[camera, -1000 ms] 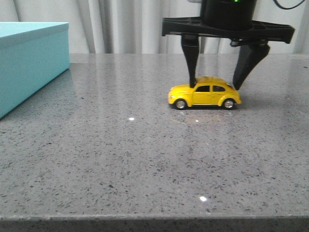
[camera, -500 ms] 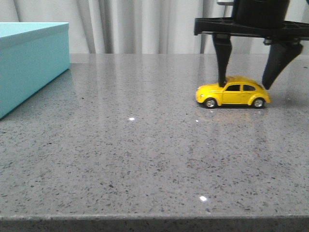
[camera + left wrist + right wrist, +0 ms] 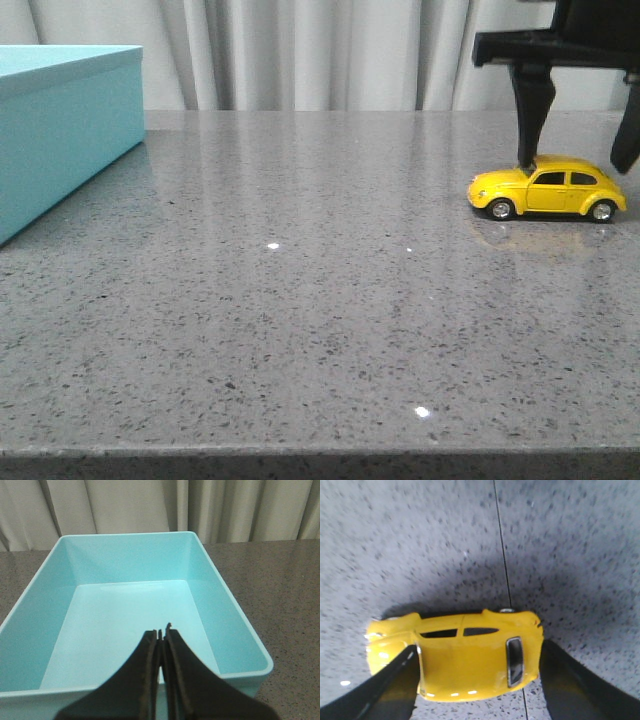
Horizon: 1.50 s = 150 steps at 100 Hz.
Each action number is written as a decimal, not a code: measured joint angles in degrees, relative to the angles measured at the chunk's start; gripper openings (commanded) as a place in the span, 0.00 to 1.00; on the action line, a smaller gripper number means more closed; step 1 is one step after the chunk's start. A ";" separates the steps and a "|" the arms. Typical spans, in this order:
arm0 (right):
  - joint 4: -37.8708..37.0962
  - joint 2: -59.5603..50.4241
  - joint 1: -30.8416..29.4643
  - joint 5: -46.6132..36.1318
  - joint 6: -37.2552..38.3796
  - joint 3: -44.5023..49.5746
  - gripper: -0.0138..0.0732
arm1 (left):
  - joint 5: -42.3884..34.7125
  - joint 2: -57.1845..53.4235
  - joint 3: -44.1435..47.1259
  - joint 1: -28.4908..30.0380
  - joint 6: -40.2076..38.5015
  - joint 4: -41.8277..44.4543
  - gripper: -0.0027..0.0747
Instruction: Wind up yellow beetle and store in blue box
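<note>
1. A speckled grey stone worktop (image 3: pixel 300 300) runs back to pale pleated curtains (image 3: pixel 300 50); small glints of light dot its polished face, and a thin dark seam crosses it in the right wrist view.
2. Your right claw (image 3: pixel 580 165) is cut off by the top and right edges of the front view: one dark finger (image 3: pixel 530 110) shows in full, while only a sliver of the other shows at the frame edge.
3. The blue box (image 3: pixel 60 120) is cropped at the left of the front view, so you see just one corner and a side there; the left wrist view shows it open-topped with a bare pale floor.
4. The yellow beetle (image 3: pixel 548 190) stands on its wheels at the far right of the worktop, well apart from the box.
5. Its long axis runs left to right across your front view, nose toward the box.
6. Your right claw is spread, one finger just beside the bonnet and one beside the tail; whether either touches the car is hard to tell.
7. Your left claw (image 3: pixel 161 635) hangs over the box, fingers clenched together on nothing.
</note>
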 measured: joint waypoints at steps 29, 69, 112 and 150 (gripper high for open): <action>0.70 -13.86 1.83 -1.13 -3.23 -0.97 0.74 | 0.00 0.00 0.00 0.00 0.00 0.00 0.01; 0.70 -26.01 2.99 -7.33 -5.10 10.11 0.74 | -1.13 0.00 0.00 0.00 0.00 -1.88 0.01; 0.73 -43.81 2.99 -11.74 -5.10 22.06 0.74 | -6.09 0.26 -0.20 0.00 0.00 -6.51 0.01; 2.20 -49.97 2.99 -11.74 -5.22 22.44 0.74 | 6.36 12.91 -11.80 0.00 4.27 -6.85 0.51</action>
